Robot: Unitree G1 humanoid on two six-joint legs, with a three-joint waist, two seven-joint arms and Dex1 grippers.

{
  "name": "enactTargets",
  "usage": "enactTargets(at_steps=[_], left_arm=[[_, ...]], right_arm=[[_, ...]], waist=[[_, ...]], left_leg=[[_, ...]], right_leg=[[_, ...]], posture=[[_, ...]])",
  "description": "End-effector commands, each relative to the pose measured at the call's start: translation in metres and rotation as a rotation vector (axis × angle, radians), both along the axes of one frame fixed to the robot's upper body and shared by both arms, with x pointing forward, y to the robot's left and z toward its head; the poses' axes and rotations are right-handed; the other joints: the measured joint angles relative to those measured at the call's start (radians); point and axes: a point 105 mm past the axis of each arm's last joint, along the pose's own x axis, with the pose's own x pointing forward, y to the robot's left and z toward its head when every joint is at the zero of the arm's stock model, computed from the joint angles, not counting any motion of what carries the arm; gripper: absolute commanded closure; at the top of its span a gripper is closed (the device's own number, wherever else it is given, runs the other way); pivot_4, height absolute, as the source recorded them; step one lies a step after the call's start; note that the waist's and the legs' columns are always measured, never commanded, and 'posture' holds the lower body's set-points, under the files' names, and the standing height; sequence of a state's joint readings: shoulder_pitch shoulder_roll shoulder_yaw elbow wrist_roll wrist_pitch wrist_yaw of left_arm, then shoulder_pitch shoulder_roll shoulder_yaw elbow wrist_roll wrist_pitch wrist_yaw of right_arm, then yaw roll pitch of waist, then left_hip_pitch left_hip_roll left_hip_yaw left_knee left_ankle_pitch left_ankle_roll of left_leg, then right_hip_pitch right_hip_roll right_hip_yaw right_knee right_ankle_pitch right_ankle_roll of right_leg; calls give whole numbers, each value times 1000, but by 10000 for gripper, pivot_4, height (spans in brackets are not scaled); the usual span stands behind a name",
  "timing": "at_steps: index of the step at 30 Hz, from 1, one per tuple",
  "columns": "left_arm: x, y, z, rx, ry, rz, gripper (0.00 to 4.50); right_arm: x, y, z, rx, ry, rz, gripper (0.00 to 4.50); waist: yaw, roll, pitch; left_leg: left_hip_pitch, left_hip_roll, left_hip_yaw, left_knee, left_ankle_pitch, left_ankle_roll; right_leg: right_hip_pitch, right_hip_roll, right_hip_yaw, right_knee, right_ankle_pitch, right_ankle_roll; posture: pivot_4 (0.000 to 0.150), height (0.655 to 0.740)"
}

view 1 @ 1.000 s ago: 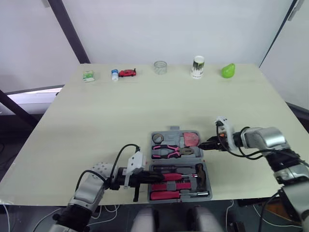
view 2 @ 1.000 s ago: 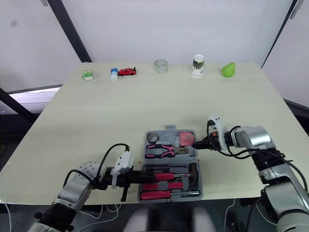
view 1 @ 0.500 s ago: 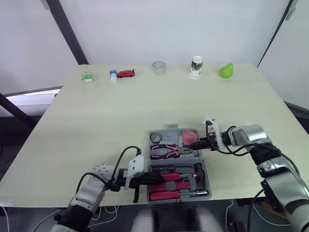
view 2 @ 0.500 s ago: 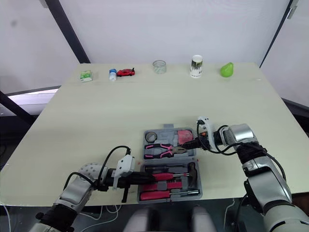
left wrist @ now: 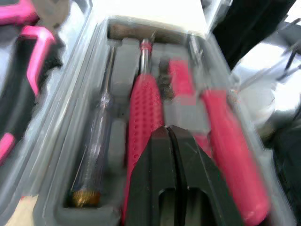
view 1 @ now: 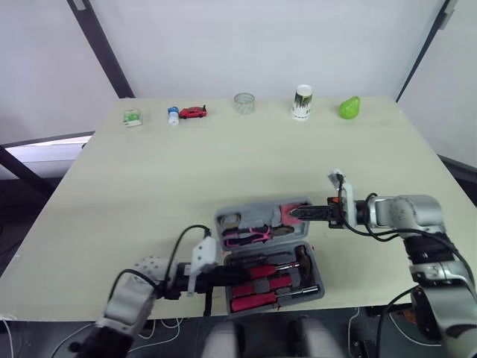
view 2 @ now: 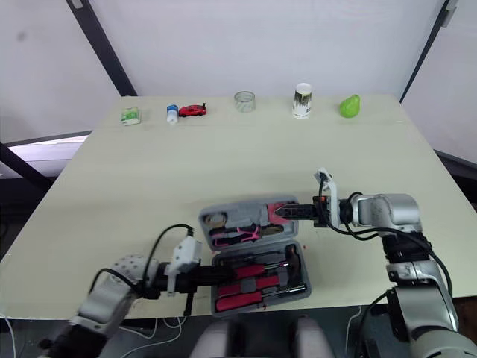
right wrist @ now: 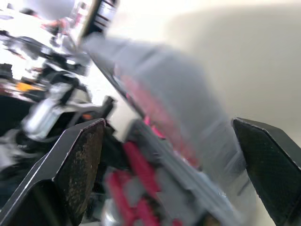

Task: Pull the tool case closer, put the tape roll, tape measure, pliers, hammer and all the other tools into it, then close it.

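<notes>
Lid of the tool case is tilted up off the table, roughly halfway to folding over, so I'd say we're on the closing step. The case sits at the near edge of the table, right in front of me.

My right gripper is at the lid's right edge with the fingers spread wide. In the right wrist view the grey lid runs between them, so it looks like I'm levering it over rather than pinching it.

My left gripper has its fingers pressed tight together with nothing between them. It lies down in the front tray, on top of the red-handled screwdrivers. My guess is that it's pinning the base so the whole case doesn't slide or flip while the lid swings. It has to come out before the lid lands, though.

Everything seems packed: the pliers with pink handles are in the lid half, and the hammer is in the tray. The tape roll and the tape measure are tucked up in the lid, as far as I can make out.

No readable brand on the case. The paper cup and the green pack at the far edge have print on them, but it's too small to read.
</notes>
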State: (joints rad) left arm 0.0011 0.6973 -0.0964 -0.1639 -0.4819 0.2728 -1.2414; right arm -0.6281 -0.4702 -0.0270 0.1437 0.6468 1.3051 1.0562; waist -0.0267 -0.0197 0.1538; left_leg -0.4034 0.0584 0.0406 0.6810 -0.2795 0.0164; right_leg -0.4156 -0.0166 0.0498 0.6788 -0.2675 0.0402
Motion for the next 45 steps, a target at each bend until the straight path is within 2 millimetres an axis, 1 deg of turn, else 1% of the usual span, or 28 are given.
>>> enactTargets(at_steps=[1,2,3,4,6,8,10,13,16,18,22,25,27,30,31,32,34,35,37,38,40,41,42,43,44,45], left_arm=[[-7,30,35,-16,63,52,44537],[-11,40,36,8,95,67,44537],[-16,56,35,47,139,94,44537],[-21,73,32,90,177,131,44537],[-28,99,29,151,227,189,44537],[-25,110,28,151,228,264,44537],[-21,115,27,145,200,308,44537],[-10,105,31,75,164,348,44537],[-1,99,33,37,117,378,44537],[10,89,37,-33,67,414,44537],[27,74,43,-131,-9,494,44537],[41,63,48,-202,-70,563,44537],[47,52,52,-245,-81,562,44537],[51,35,52,-258,-84,519,44537],[50,28,50,-263,-66,476,44537],[50,24,47,-255,-52,439,39462],[50,26,41,-224,-40,409,34707],[50,30,39,-207,-42,413,30067],[47,44,33,-166,-29,429,24829],[45,50,29,-145,-24,437,23573],[36,73,19,-87,3,471,14953],[32,83,14,-64,17,488,13203],[27,93,11,-41,26,509,10153],[24,101,9,-24,33,527,4789],[21,112,6,2,35,558,1890],[17,123,2,33,39,591,674]], right_arm=[[-20,-1,32,75,-74,56,0],[-26,-2,35,80,-76,63,0],[-34,-4,39,86,-77,76,0],[-45,-5,41,89,-81,96,0],[-67,-5,44,99,-81,140,0],[-88,-4,38,73,-85,172,0],[-99,-4,33,62,-83,176,0],[-105,-3,26,9,-127,150,0],[-109,-2,24,-28,-187,138,0],[-106,1,29,-40,-336,96,0],[-91,2,45,30,-621,-56,0],[-84,4,53,79,-746,-129,0],[-79,5,52,62,-836,-126,0],[-63,4,47,25,-888,-130,0],[-56,1,38,-41,-911,-101,0],[-52,-5,31,-79,-912,-84,0],[-49,-19,19,-150,-904,-63,0],[-51,-27,14,-186,-904,-54,0],[-56,-49,5,-242,-882,-67,0],[-58,-58,2,-262,-875,-81,0],[-71,-89,-11,-338,-840,-110,0],[-79,-102,-15,-366,-821,-127,0],[-86,-113,-18,-389,-805,-143,0],[-91,-122,-20,-408,-796,-157,0],[-98,-133,-22,-431,-782,-181,0],[-105,-145,-23,-451,-770,-211,0]], waist=[[-3,2,1],[-9,2,1],[-13,2,1],[-15,2,1],[-15,2,1],[-10,2,1],[-4,2,2],[-3,1,2],[-7,-2,2],[-7,-2,2],[-9,-3,1],[-9,-3,1],[-9,-4,1],[-8,-4,1],[-8,-4,1],[-8,-4,1],[-8,-4,1],[-8,-4,1],[-5,-4,1],[3,-4,1],[6,-3,2],[8,-3,2],[11,-3,2],[11,-3,2],[13,-3,2],[14,-3,2]], left_leg=[[1,0,0,0,0,0],[1,-1,0,0,0,0],[1,-1,0,-1,0,0],[2,-1,1,-2,0,0],[3,-1,3,-5,0,0],[3,-2,3,-7,0,0],[3,-1,2,-8,0,0],[3,-2,4,-8,0,0],[4,-2,5,-7,0,0],[4,-3,5,-7,0,0],[4,-3,4,-7,0,0],[4,-3,4,-7,0,0],[4,-3,4,-7,0,0],[4,-4,4,-6,0,0],[5,-4,4,-6,0,0],[6,-4,4,-5,0,0],[6,-4,4,-5,0,0],[6,-4,4,-5,0,0],[6,-4,4,-5,0,0],[6,-4,4,-5,0,0],[6,-4,5,-5,0,0],[6,-4,5,-5,0,0],[6,-4,5,-5,0,0],[6,-4,6,-6,0,0],[6,-4,6,-6,0,0],[6,-3,6,-6,0,0]], right_leg=[[0,0,0,0,0,0],[0,-1,0,0,0,0],[0,-1,0,0,0,0],[1,-1,1,-1,0,0],[0,-1,2,-2,0,0],[0,-1,2,-3,-1,0],[0,-2,1,-4,-1,0],[0,-2,2,-4,-1,0],[0,-2,3,-5,-1,0],[0,-2,3,-4,-1,0],[0,-1,3,-4,0,0],[0,-1,3,-4,0,1],[1,-1,3,-3,0,1],[1,-1,3,-2,0,0],[2,-1,3,-2,0,0],[3,-1,3,-2,0,0],[3,-1,3,-2,0,0],[3,-1,4,-2,0,0],[3,-1,3,-2,0,0],[3,-1,3,-2,0,0],[3,0,3,-3,-1,0],[3,0,3,-3,-1,0],[3,-1,3,-3,-1,0],[3,-1,3,-4,-1,0],[3,-1,3,-5,-1,0],[3,-1,3,-4,-1,0]], posture=[[1500,7400],[1500,7400],[1500,7400],[1500,7400],[1500,7400],[1500,7400],[1500,7400],[1500,7400],[1500,7400],[1500,7400],[1500,7400],[1500,7400],[1500,7400],[1500,7400],[1500,7400],[1500,7400],[1500,7400],[1500,7400],[1500,7400],[1500,7400],[1500,7400],[1500,7400],[1500,7400],[1500,7400],[1500,7400],[1500,7400]])
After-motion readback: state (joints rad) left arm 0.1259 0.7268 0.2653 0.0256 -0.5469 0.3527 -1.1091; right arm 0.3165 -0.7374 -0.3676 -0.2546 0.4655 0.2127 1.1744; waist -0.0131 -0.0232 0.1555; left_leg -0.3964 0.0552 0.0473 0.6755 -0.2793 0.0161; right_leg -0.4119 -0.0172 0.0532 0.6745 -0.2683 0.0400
